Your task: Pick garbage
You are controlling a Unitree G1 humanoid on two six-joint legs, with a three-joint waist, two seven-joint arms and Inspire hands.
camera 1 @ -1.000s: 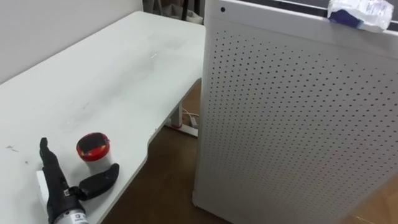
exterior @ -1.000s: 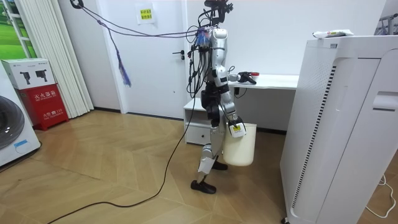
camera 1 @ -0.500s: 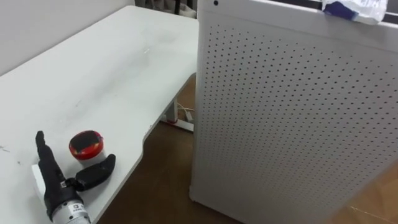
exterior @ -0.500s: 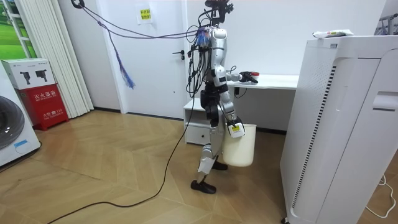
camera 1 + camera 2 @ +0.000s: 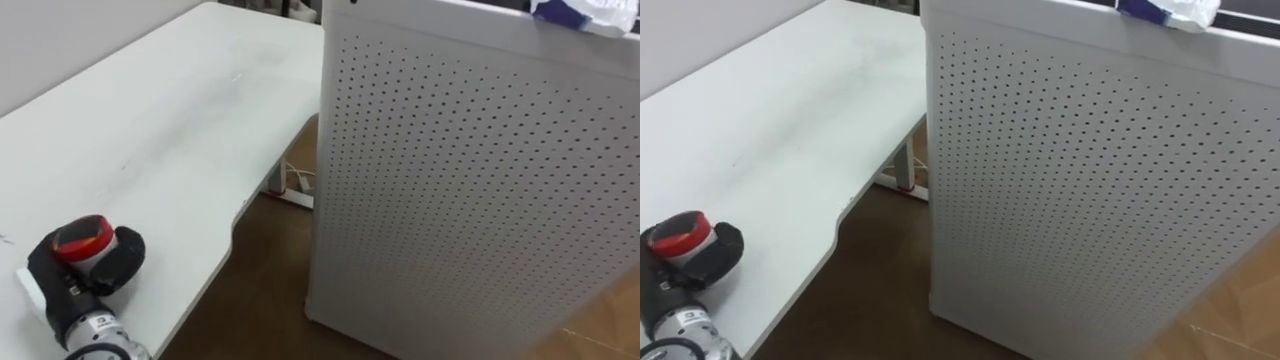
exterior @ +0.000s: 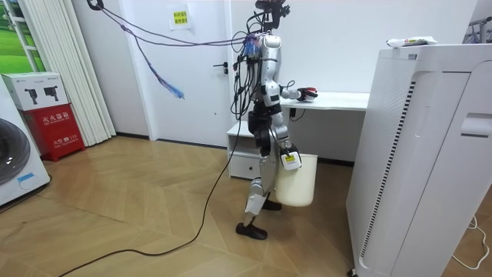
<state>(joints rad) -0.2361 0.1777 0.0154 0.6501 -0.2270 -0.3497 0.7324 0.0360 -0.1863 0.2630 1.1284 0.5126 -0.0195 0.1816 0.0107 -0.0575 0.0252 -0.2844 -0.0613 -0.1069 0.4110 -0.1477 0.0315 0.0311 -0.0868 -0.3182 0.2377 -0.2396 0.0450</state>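
on the table (image 5: pixel 190 110), left robot hand (image 5: pixel 72 288) grips upright red-topped cup (image 5: pixel 83 238).

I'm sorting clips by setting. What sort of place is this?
Probably a home-style test room: a long white desk, a front-loading washing machine and a tall white perforated cabinet on a herringbone wooden floor.

Silver body, black robot hand (image 5: pixel 55 278), dark cables
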